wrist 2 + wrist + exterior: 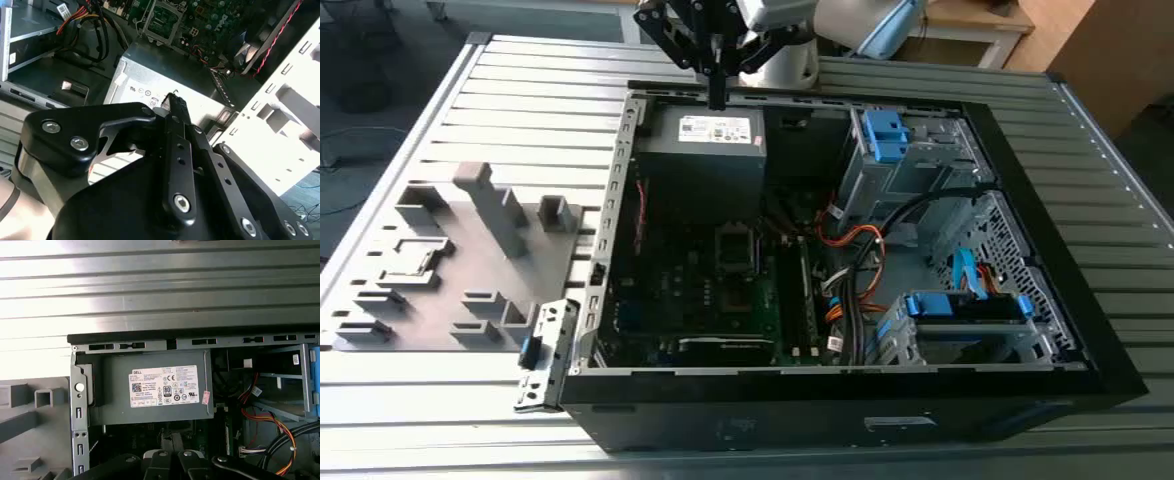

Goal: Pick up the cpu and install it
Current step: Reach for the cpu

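My gripper point(716, 98) hangs over the far edge of the open computer case point(607, 300), just above the grey power supply point(707, 150) with the white label. Its dark fingers point(175, 104) are pressed together, shut, with nothing showing between them. The motherboard's square socket point(736, 246) lies in the middle of the case, well toward the near side from the gripper; the second wrist view also catches this socket point(161, 22). On the grey fixture plate point(574, 255) at the exterior view's left, a small flat square point(414, 262) sits in a holder; I cannot tell whether it is the cpu.
The case stands on a ribbed metal table point(520, 90). Inside it are blue drive brackets point(885, 135), orange and black cables point(854, 240) and a drive cage point(961, 325). Upright blocks point(494, 205) rise from the fixture plate. The case's rear wall point(200, 335) runs just beyond the power supply.
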Tool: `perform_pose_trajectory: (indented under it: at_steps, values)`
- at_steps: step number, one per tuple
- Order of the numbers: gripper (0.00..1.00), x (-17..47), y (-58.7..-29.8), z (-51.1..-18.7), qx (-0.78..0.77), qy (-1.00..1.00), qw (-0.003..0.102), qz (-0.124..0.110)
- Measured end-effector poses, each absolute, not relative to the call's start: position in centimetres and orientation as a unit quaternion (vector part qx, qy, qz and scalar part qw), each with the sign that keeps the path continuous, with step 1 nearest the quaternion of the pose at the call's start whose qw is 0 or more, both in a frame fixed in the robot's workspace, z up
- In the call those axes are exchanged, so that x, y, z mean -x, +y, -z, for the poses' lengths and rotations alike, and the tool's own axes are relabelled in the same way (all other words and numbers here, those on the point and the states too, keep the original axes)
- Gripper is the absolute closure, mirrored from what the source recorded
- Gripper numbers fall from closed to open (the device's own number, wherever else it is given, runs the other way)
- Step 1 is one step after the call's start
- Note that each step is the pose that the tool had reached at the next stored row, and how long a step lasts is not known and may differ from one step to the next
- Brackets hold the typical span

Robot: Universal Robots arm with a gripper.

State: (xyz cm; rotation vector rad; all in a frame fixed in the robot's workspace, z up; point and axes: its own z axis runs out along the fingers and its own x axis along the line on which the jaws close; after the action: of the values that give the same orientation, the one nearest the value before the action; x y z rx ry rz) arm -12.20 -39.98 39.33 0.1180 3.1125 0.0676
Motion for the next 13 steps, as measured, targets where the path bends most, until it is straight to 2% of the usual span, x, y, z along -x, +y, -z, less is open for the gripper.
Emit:
perform_pose_trajectory:
  at_steps: [13]
  values:
    - [0.89,12.69,-39.97,-39.32,-0.038,0.999,0.013,-0.022]
